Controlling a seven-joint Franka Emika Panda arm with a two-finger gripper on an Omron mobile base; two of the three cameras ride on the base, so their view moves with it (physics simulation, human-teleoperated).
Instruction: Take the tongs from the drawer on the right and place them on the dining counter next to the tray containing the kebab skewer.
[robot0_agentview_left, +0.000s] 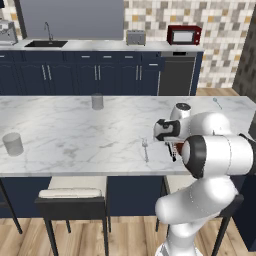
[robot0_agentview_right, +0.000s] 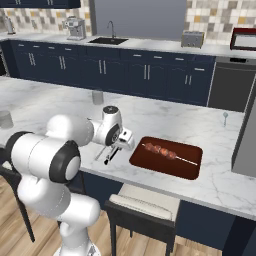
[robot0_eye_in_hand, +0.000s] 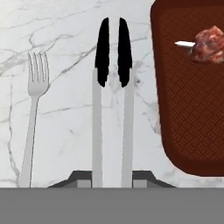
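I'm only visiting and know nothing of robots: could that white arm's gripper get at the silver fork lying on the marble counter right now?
Probably not yet. The gripper is shut on the black-tipped tongs, so its jaws are taken. The silver fork lies just beside them on the white marble dining counter, with nothing between.

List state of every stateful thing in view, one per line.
gripper: shut on the tongs, fingers either side of the arms
tongs: held over the dining counter, between fork and tray
fork: lying flat on the counter
tray: on the counter, holding the kebab skewer
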